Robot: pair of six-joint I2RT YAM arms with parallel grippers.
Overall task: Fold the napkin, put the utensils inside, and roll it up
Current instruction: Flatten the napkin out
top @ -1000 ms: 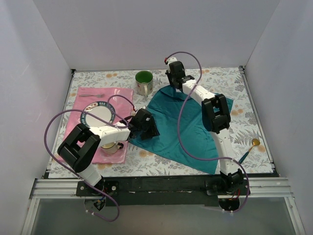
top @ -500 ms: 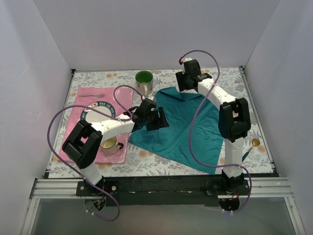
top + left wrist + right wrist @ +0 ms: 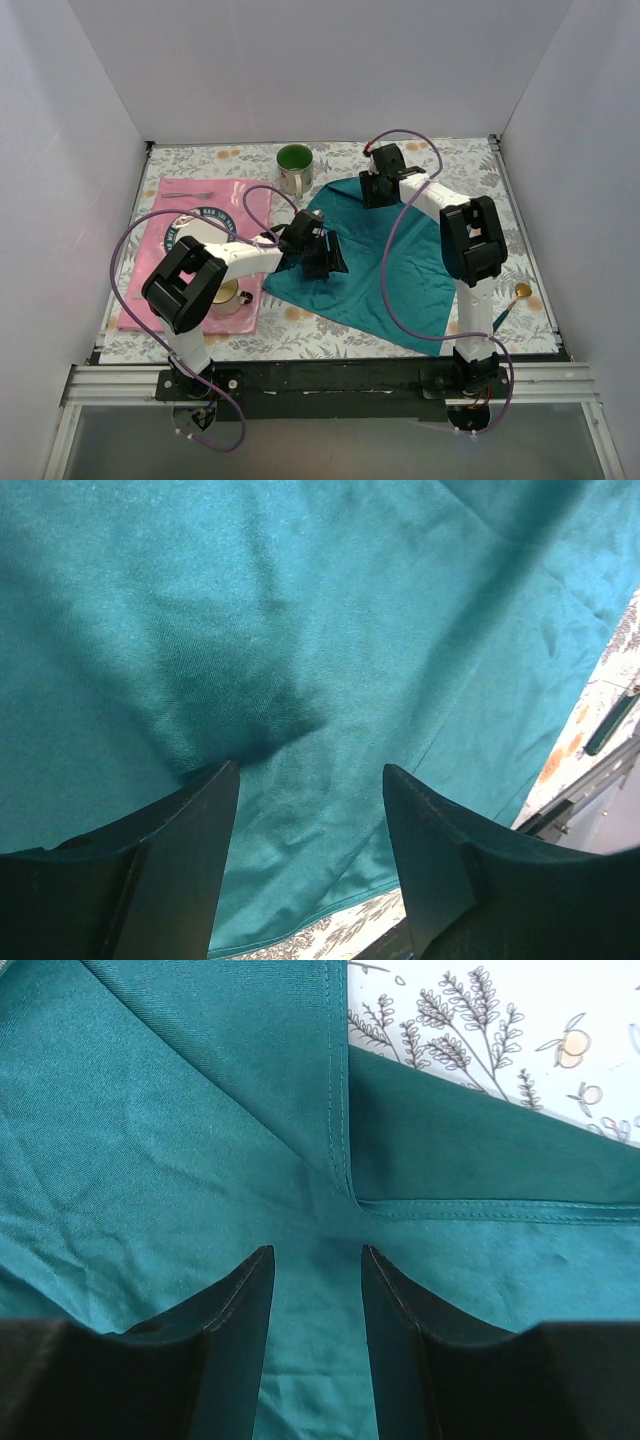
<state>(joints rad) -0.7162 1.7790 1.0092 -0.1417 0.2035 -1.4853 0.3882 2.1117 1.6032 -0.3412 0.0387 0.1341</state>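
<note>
The teal napkin lies spread on the table with its far corner folded over, the hems crossing in the right wrist view. My left gripper hovers open over the napkin's left part, nothing between its fingers. Low over the folded far corner, my right gripper also stands open, bare cloth showing between its tips. One utensil, gold head and dark green handle, lies off the napkin's right edge. Another utensil rests on the pink placemat.
A green mug stands just behind the napkin's left corner. The pink placemat at left carries a plate and a second mug. White walls enclose the floral tablecloth.
My right gripper shifted slightly right over the far corner, then came down onto the napkin's far edge. My left gripper slid right, further over the cloth.
</note>
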